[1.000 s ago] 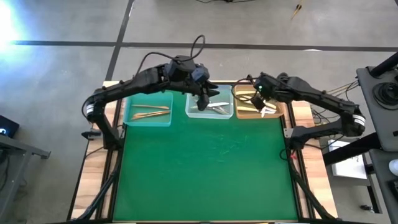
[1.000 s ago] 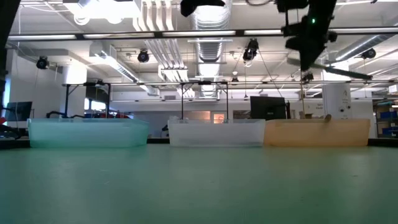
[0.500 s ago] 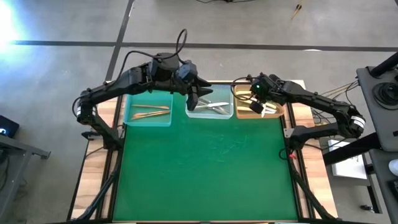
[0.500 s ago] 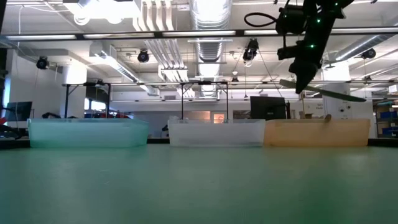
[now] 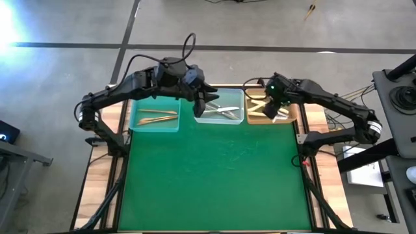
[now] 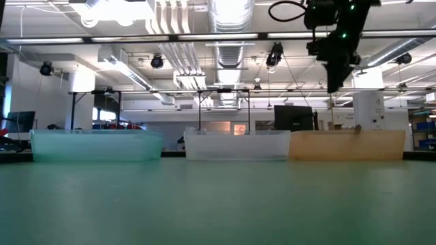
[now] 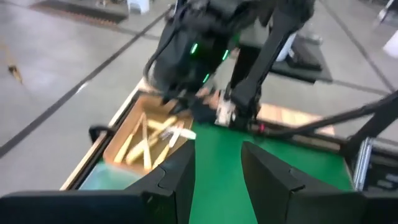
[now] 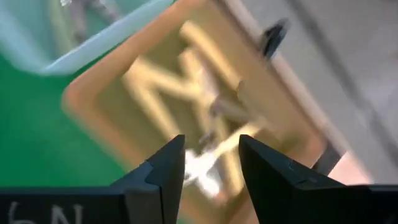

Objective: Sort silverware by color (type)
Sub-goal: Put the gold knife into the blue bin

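Three trays stand in a row at the table's far edge. The teal tray [image 5: 156,121] holds golden-bronze silverware [image 5: 157,116]. Silver-grey pieces [image 5: 226,112] lie in the clear tray [image 5: 220,119]. Cream-yellow pieces [image 8: 186,93] lie in the tan tray [image 5: 255,117]. My right gripper [image 5: 270,112] hangs open above the tan tray with nothing between its fingers [image 8: 165,168]. My left gripper [image 5: 207,104] hovers open and empty over the clear tray's left end, and its wrist view looks toward the right arm.
The green mat [image 5: 214,175] stretches bare from the trays to the near edge. The right arm [image 7: 249,74] stands close to my left gripper [image 7: 217,155], above the tan tray [image 7: 121,134]. Wooden table strips and arm bases flank the mat.
My right gripper has let go of the slim piece it carried level above the tan tray; the piece no longer shows below it in the low view. My left gripper has drawn back a little toward the table's left and out of the low view.
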You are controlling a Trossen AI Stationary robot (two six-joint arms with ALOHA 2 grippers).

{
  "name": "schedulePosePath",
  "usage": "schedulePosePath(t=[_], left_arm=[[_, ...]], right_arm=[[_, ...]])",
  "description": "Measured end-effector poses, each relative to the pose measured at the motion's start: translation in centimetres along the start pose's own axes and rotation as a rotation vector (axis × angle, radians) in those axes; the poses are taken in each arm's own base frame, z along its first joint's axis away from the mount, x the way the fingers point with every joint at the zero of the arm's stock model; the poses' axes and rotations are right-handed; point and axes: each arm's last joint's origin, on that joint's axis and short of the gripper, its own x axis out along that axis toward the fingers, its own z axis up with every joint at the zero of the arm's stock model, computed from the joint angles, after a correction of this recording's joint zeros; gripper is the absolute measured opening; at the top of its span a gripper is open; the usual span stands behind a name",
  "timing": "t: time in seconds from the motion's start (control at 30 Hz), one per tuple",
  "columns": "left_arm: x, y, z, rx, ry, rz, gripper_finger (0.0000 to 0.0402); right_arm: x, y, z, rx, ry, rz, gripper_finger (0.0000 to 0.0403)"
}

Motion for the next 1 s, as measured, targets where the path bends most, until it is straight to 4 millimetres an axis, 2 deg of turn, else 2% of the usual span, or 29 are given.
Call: schedulePosePath(t=[0.17,0.33,0.5,0.63,0.87,1.0], left_arm=[[-1.7,0.1,-1.6,-0.006,0.183,0.022,0.0113],[-3.0,0.2,-4.3,-0.011,0.483,0.053,0.0113],[-3.7,-0.4,-5.9,0.062,0.636,0.013,0.0113],[-3.9,-0.5,-6.3,0.115,0.674,-0.052,0.0113],[-4.0,-0.5,-6.3,0.179,0.668,-0.076,0.0113],[-3.7,-0.9,-6.2,0.109,0.643,-0.104,0.0113]], right_arm=[[-3.4,1.0,-1.4,0.060,0.185,0.280,0.0145],[-6.2,3.7,-3.5,0.119,0.287,0.598,0.0145],[-7.9,7.4,-6.2,0.101,0.395,0.651,0.0146],[-8.6,11.3,-7.8,0.047,0.442,0.701,0.0146],[-9.8,18.4,-11.7,-0.318,0.443,0.805,0.0146],[-9.9,21.2,-12.9,-0.406,0.448,0.822,0.0146]])
